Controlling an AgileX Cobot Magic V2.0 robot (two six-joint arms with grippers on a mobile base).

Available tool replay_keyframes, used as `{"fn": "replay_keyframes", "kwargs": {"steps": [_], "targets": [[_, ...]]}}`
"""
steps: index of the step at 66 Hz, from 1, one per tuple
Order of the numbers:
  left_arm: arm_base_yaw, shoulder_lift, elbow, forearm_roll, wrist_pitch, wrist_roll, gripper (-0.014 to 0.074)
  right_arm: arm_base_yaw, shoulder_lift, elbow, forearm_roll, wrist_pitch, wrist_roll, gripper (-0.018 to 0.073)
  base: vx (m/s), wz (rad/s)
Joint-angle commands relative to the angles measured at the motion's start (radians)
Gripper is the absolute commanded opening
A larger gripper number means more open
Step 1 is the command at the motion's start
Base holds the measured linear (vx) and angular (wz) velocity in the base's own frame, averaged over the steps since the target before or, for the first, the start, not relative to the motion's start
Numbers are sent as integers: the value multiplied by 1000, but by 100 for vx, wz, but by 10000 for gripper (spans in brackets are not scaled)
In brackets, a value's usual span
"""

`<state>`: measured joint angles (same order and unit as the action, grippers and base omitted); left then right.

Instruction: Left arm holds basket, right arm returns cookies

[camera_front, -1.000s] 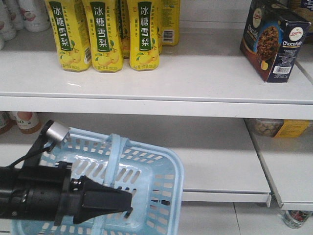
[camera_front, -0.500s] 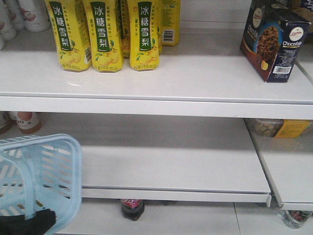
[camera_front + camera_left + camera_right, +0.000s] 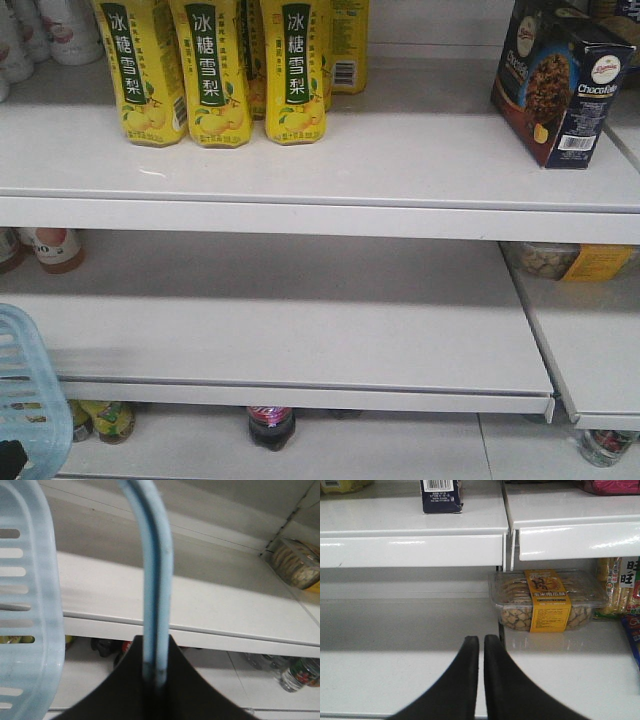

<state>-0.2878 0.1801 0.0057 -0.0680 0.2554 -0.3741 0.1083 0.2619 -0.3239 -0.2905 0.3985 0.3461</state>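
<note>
The cookies [image 3: 563, 85], a dark navy and brown Chocofello box, stand upright on the top shelf at the far right, with no gripper on them. The right wrist view shows the barcode end of the cookies [image 3: 441, 495] on the shelf above. Only a corner of the light blue basket [image 3: 20, 390] shows at the lower left of the front view. My left gripper [image 3: 155, 642] is shut on the basket's hoop handle [image 3: 156, 570], with the slotted basket wall [image 3: 30, 605] hanging to its left. My right gripper [image 3: 481, 639] is shut on nothing, level with the middle shelf.
Yellow drink bottles [image 3: 210, 70] stand at the left of the top shelf. A clear tub of snacks with a yellow label [image 3: 545, 600] sits on the middle shelf to the right. The white middle shelf [image 3: 300, 340] juts forward. Bottles [image 3: 271, 425] stand on the lower shelf beneath.
The basket and the left arm have swung left and down, nearly out of the front view. The cookies box has not moved.
</note>
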Motion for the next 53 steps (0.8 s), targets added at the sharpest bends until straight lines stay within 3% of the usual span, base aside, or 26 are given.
{"fn": "replay_keyframes", "kwargs": {"steps": [1,7,30,48,53], "targets": [[2,-35,1,162,-159,-95,-3,-8,8,-27,-17,-69,-5,-11,0,0],[23,-73,-1,207,-139,-75,-3,-8,8,-27,-17,-69,-5,-11,0,0],[273,-206,-1,198,-103,112,-3,-8,8,-27,-17,-69,-5,-11,0,0],[311,-206,0,191,-118,132,-3,-8,8,-27,-17,-69,-5,-11,0,0],[311,-206,0,140,-122,191,-3,-8,8,-27,-17,-69,-5,-11,0,0]]}}
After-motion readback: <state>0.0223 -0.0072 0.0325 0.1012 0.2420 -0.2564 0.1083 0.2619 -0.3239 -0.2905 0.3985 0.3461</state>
